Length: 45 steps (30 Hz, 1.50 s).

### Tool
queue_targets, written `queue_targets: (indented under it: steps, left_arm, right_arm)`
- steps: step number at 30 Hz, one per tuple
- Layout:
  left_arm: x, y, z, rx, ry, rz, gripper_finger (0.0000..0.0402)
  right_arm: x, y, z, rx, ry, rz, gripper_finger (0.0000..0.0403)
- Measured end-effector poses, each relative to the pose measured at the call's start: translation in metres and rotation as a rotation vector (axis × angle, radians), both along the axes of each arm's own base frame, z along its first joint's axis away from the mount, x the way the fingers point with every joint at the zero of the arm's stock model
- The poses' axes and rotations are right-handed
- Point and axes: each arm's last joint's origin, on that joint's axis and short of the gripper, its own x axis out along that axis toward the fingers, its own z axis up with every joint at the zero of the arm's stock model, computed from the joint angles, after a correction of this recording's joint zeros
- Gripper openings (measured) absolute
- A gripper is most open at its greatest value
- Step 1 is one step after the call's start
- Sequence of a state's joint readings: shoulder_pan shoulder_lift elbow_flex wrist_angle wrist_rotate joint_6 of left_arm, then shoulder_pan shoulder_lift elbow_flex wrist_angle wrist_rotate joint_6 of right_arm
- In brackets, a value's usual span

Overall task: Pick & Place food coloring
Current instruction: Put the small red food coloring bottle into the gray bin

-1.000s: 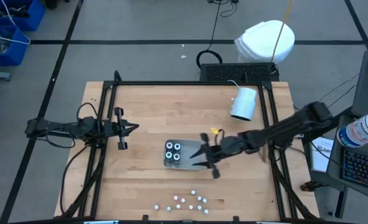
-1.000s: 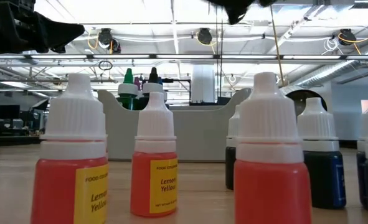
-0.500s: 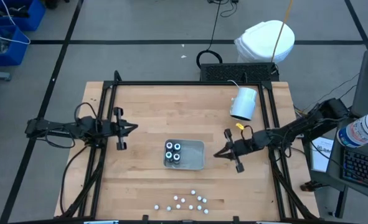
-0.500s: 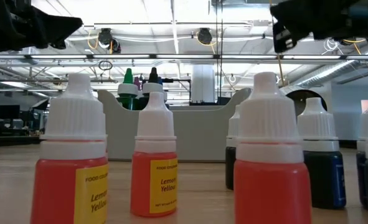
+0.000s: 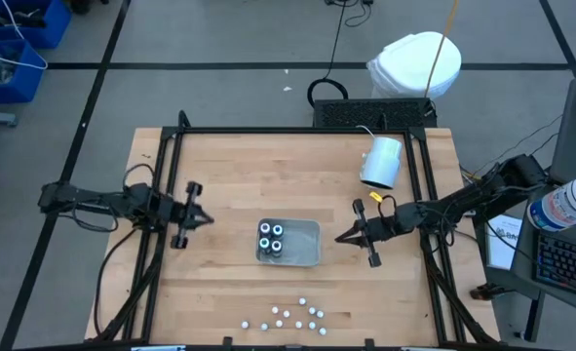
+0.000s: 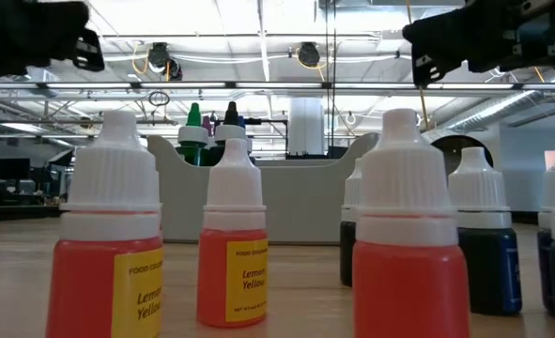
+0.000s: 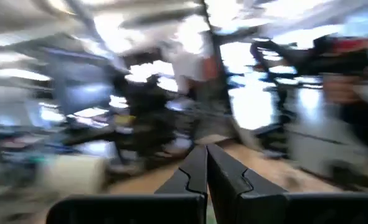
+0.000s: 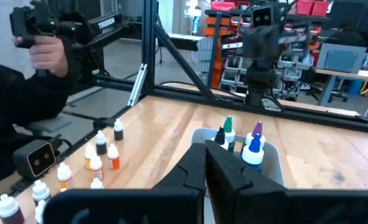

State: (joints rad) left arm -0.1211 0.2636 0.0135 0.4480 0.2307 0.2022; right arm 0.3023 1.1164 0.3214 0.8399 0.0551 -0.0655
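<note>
Nearest the desk's front edge, a scatter of loose dropper bottles (image 5: 289, 317) is standing in a cluster; the low view is showing some of them close up, red-orange ones labelled lemon yellow (image 6: 232, 246) and darker ones beside them. They are probably waiting there as the stock to be picked from.

Farther in, near the middle of the desk (image 5: 239, 171), a shallow grey tray (image 5: 302, 244) is holding the food coloring (image 5: 271, 239): four small bottles packed together upright at its left end, leaving the rest of the tray bare. Grouped that tightly, they are likely being placed there to make room for more.

To the tray's right, well apart from it, the right tool (image 5: 347, 238) is hanging above the desk with its fingers pressed together and gripping nothing. A second ago it was over the tray's right edge; it has pulled away since and stayed put for the last half second. The left tool (image 5: 202, 218), also closed tight and empty, is sitting left of the tray; it has shifted slightly and turned since earlier.

At the far right of the desk a white cylinder (image 5: 382, 161) is lying on its side.
</note>
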Motion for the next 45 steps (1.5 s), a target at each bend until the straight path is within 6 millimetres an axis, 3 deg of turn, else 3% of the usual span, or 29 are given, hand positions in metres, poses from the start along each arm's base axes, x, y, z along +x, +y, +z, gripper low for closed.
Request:
queue_targets:
  steps: [3, 6, 9, 12, 18, 25, 31, 38, 45]
  left_arm:
    - [0.005, -0.007, -0.009, -0.073, 0.126, -0.028, 0.0010]
    - [0.011, -0.011, -0.015, -0.151, 0.220, 0.092, 0.0010]
    - [0.017, -0.019, -0.013, -0.207, 0.263, 0.195, 0.0010]
    - [0.023, -0.035, -0.011, -0.205, 0.304, 0.182, 0.0010]
    - [0.048, -0.092, 0.011, -0.091, 0.410, 0.172, 0.0010]
    - [0.100, -0.168, 0.035, 0.067, 0.676, 0.140, 0.0010]
    - [0.131, -0.208, 0.038, 0.132, 0.864, 0.192, 0.0012]
    - [0.146, -0.236, 0.009, 0.113, 1.018, 0.073, 0.0078]
    - [0.149, -0.242, -0.005, 0.035, 1.111, 0.015, 0.0168]
  right_arm:
    - [0.000, -0.001, 0.002, 0.000, -0.016, -0.004, 0.0002]
    - [0.001, -0.002, 0.002, -0.002, -0.018, -0.012, 0.0001]
    - [0.001, -0.003, 0.002, 0.002, -0.017, -0.016, 0.0001]
    - [0.001, -0.003, 0.002, 0.002, -0.017, -0.015, 0.0001]
    - [0.001, -0.003, -0.001, -0.007, 0.012, -0.009, 0.0002]
    - [0.001, -0.003, -0.002, -0.009, 0.021, -0.009, 0.0001]
    - [0.001, -0.003, -0.001, -0.007, 0.014, -0.010, 0.0004]
    - [0.001, -0.003, 0.000, -0.002, 0.008, -0.010, 0.0004]
    - [0.001, -0.003, 0.000, -0.003, 0.003, -0.010, 0.0004]
